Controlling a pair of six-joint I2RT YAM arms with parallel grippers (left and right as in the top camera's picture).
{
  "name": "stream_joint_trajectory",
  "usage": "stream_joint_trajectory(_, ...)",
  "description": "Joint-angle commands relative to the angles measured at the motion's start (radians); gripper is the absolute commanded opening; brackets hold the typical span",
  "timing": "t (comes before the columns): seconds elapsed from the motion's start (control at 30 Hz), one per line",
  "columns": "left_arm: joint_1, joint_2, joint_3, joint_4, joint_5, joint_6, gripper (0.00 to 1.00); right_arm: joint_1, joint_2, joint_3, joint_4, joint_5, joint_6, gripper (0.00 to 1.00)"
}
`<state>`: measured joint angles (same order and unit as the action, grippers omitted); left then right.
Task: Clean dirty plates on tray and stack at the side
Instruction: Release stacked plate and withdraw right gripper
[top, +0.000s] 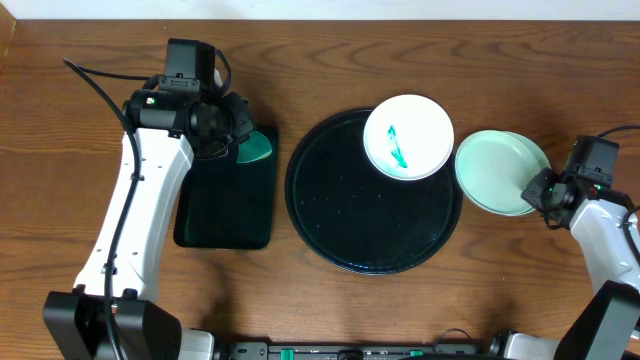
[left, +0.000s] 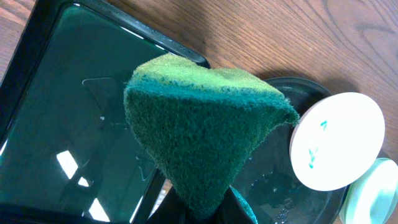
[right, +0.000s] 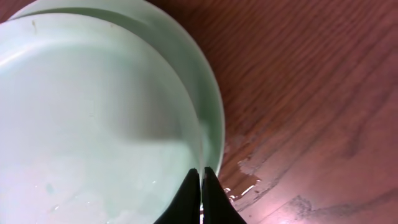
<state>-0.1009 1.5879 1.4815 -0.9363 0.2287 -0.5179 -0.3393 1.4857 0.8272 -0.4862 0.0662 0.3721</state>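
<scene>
Across the brown wood-grain desk (top: 60, 150), the large round black tray (top: 340, 230) is lying at centre, and a smaller rectangular black tray (top: 225, 215) is lying just beside it on the left. On the round tray's far-right part, overlapping its rim, the white plate (top: 408, 136) is resting and carrying a green streak (top: 397, 148) in its middle. Just right of the round tray, two mint-green plates (top: 500, 172) are sitting stacked on bare desk. Over the rectangular tray's far end, the left pincer (top: 243, 138) is clamping a green sponge (left: 205, 137). The right pincer (right: 200, 183) is pinching the rim of the upper mint-green plate (right: 93, 124), jaws nearly together.
</scene>
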Motion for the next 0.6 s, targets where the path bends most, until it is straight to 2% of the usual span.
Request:
stream_joint_trajectory(0.0,-0.002,0.0,-0.006,-0.002,-0.013,0.013,0.07,-0.037,0.009,-0.005,-0.001,0.035,0.017,0.02)
stream_joint_trajectory(0.13,-0.002,0.0,-0.006,-0.002,-0.013,0.013,0.07,-0.055,0.009,-0.005,-0.001,0.037,0.016,0.03)
stream_joint_trajectory(0.2,-0.002,0.0,-0.006,-0.002,-0.013,0.013,0.07,-0.056,0.009,-0.005,0.004,0.042,0.016,0.07)
stream_joint_trajectory(0.27,-0.002,0.0,-0.006,-0.002,-0.013,0.013,0.08,-0.054,0.009,-0.005,0.014,0.015,0.01,0.19)
stream_joint_trajectory(0.33,-0.002,0.0,-0.006,-0.002,-0.013,0.013,0.07,-0.049,0.009,-0.005,0.037,-0.086,-0.059,0.28)
stream_joint_trajectory(0.43,-0.002,0.0,-0.006,-0.002,-0.013,0.013,0.07,-0.034,0.009,-0.005,0.064,-0.174,-0.118,0.32)
stream_joint_trajectory(0.57,-0.002,0.0,-0.006,-0.003,-0.013,0.013,0.07,-0.018,0.021,-0.005,0.083,-0.312,-0.187,0.32)
